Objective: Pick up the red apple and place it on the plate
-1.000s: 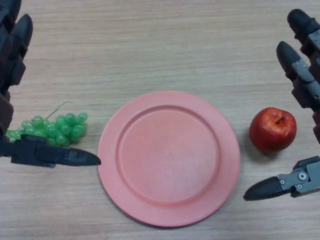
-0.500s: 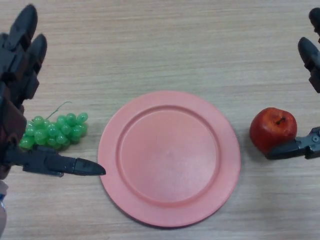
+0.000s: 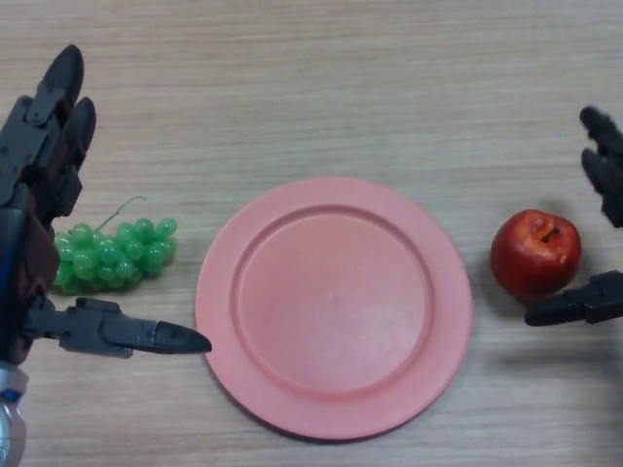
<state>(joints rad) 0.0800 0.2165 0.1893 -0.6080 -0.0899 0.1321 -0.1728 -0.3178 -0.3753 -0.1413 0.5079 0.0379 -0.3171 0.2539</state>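
Your right hand point(image 3: 599, 233) brackets the red apple point(image 3: 535, 254): fingers point(image 3: 602, 161) released above it, thumb just below, nothing gripping yet, so the apple sits on the bench point(image 3: 311, 88) between them, ready for closing. The plate point(image 3: 334, 306) lies beyond your thumb tip, path unobstructed. Your left hand point(image 3: 39, 243) hangs released around the green grapes point(image 3: 112, 255).

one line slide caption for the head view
Open right hand flanks the red apple beside the empty pink plate; left hand by green grapes.
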